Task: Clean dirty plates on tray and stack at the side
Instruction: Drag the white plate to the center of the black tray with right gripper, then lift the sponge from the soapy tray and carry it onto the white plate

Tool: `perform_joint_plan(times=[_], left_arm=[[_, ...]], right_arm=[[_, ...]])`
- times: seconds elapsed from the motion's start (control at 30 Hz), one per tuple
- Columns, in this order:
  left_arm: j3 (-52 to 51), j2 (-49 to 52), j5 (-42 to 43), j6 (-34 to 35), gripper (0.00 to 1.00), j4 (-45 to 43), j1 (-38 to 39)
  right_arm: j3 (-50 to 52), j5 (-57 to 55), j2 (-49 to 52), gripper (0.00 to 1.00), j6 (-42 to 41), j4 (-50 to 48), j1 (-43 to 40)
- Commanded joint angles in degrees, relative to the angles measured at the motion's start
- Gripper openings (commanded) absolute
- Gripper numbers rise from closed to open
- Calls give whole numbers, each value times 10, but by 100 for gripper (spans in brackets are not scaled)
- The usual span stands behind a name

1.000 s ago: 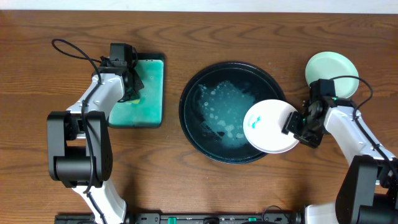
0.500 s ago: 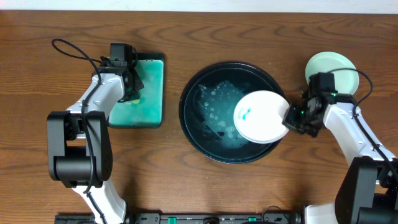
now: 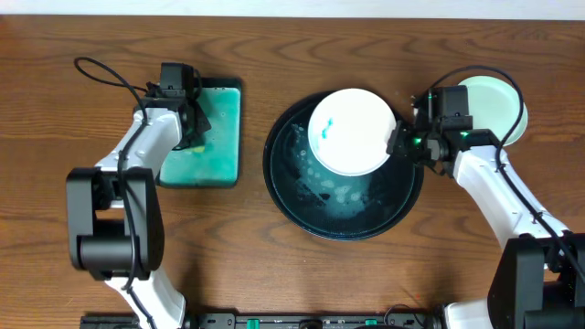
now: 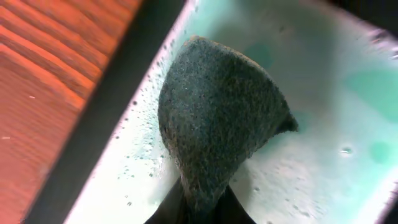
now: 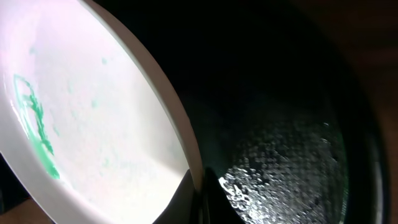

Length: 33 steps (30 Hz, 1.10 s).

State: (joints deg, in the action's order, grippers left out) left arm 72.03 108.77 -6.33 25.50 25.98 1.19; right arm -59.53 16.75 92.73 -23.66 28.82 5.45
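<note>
A white dirty plate (image 3: 352, 131) with a small teal smear hangs tilted over the far half of the round black tray (image 3: 277, 187). My right gripper (image 3: 399, 144) is shut on its right rim. In the right wrist view the plate (image 5: 93, 112) fills the left side, and my gripper (image 5: 202, 199) pinches its edge above the wet tray (image 5: 292, 155). A pale mint plate (image 3: 505, 110) lies on the table to the right, partly hidden by the right arm. My left gripper (image 3: 195, 135) is shut on a dark sponge (image 4: 217, 118).
A rectangular dark-rimmed teal-green tray (image 3: 219, 137) lies at the left, and the sponge rests on its wet floor (image 4: 323, 124). Foamy water covers the black tray's bottom. Both arm bases stand near the table's front corners.
My right gripper closed on the white plate's rim and carried it up and to the left, from the tray's right edge to over its far half. The left arm stayed still.
</note>
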Motion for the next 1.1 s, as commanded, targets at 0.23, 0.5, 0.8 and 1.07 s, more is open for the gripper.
perform_joint_plan(times=[0.23, 0.5, 0.8, 1.07], left_arm=[[3, -89, 135, -3, 7, 12, -1], [3, -91, 166, -33, 7, 15, 24], [3, -116, 166, -39, 7, 9, 122], [3, -114, 166, 33, 7, -41, 218]], right_arm=[[-11, -7, 41, 1, 30, -10, 14], [-11, 56, 125, 1, 79, -47, 17], [-11, 75, 186, 1, 74, -59, 18], [-11, 73, 189, 1, 74, -63, 18]])
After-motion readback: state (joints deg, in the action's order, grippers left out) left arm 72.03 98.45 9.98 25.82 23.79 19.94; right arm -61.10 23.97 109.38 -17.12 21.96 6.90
